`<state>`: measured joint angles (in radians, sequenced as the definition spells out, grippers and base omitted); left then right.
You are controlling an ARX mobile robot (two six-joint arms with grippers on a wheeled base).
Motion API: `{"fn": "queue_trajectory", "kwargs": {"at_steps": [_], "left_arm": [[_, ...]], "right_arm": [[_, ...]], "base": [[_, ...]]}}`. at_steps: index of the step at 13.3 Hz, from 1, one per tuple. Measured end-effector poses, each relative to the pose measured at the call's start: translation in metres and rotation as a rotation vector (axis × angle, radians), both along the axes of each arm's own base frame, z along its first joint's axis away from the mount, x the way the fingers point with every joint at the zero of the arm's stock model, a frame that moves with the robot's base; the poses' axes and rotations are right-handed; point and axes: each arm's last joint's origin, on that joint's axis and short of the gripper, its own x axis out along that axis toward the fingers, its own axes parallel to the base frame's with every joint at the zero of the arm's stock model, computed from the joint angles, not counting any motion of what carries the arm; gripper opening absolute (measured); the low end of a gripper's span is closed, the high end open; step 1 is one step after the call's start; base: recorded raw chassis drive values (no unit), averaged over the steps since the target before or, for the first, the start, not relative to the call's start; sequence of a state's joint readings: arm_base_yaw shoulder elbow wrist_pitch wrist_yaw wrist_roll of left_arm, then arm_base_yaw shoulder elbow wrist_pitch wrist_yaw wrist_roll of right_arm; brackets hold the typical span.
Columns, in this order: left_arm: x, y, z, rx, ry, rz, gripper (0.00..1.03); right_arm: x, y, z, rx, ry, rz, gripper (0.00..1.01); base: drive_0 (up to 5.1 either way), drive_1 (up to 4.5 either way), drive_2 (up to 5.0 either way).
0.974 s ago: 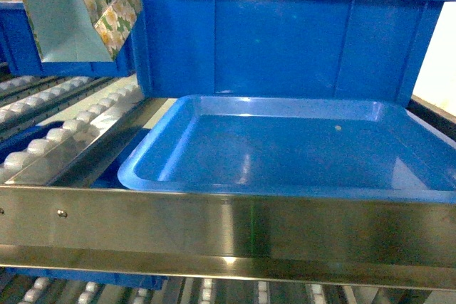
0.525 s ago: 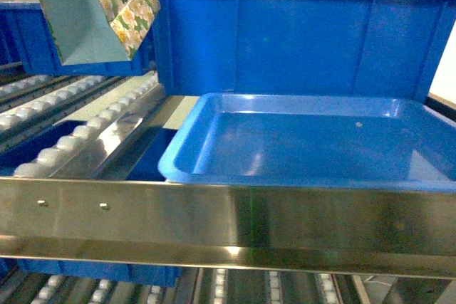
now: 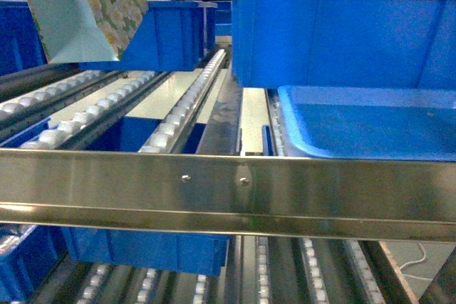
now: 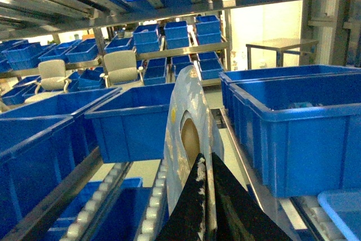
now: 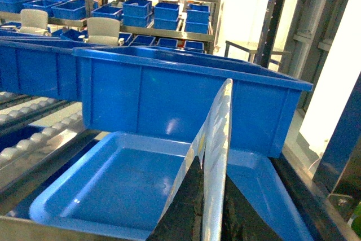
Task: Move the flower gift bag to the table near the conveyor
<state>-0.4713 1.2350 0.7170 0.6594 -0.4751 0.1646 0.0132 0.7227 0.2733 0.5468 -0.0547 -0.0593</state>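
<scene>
Presently, largest first.

Conveyor (image 3: 214,190): stainless steel rack in several tiers, rows of small white rollers running away from the head camera, a broad steel front rail across the lower half of that view.

Blue bins: one large bin (image 3: 342,30) sits on the rollers at upper right, with more bins (image 4: 132,119) ranked on the same tier and on racks beyond.

Blue tray (image 3: 370,122): shallow, lying on the rollers directly in front of the large bin, its near edge behind the front rail.

Flower gift bag (image 3: 82,8): upper left of the head view, tilted, raised above the roller lanes; pale teal panel facing the camera, floral panel turned to the right.

Left tool (image 4: 206,196): dark fingers pressed together on a thin floral-printed sheet edge with a round cut-out, evidently the gift bag, clamped.

Right tool (image 5: 211,207): dark fingers likewise closed on a thin printed sheet edge, above the blue tray.

Two pale chairs (image 4: 121,67): far background, among the distant bins.
</scene>
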Motion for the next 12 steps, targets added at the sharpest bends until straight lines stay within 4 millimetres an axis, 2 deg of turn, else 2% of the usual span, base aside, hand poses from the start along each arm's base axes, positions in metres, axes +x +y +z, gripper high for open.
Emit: {"fn": "queue_trajectory", "kwargs": {"at_steps": [12], "left_arm": [[0.0000,0.0000,-0.0002,0.001,0.002,0.000,0.02]], "right_arm": [[0.0002,0.0000,-0.0005,0.000,0.003,0.000,0.03]], "base": [[-4.7,0.91,3.7]]}}
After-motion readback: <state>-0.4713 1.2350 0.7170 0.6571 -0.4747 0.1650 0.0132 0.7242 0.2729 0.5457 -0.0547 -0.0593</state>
